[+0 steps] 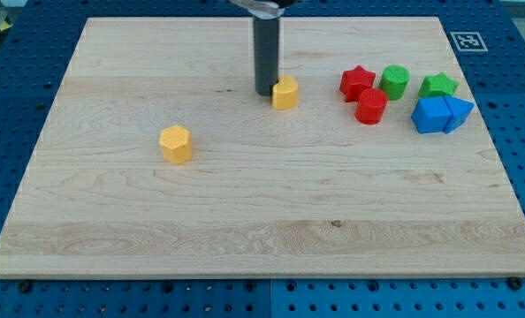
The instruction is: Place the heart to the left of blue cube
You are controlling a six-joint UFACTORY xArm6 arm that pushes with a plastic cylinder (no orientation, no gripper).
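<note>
No jaws are fitted: my tip [265, 93] is set touching the left side of the yellow heart [285, 92]. The blue cube [431, 115] is seen well to the heart's right, past the red star [357, 82] and red cylinder [370, 106].

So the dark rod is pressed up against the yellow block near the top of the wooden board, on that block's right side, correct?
Not quite: the camera view shows my tip on the left side of that small yellow block, not its right. The rest holds: the rod is right against it, near the top of the wooden board.
</note>
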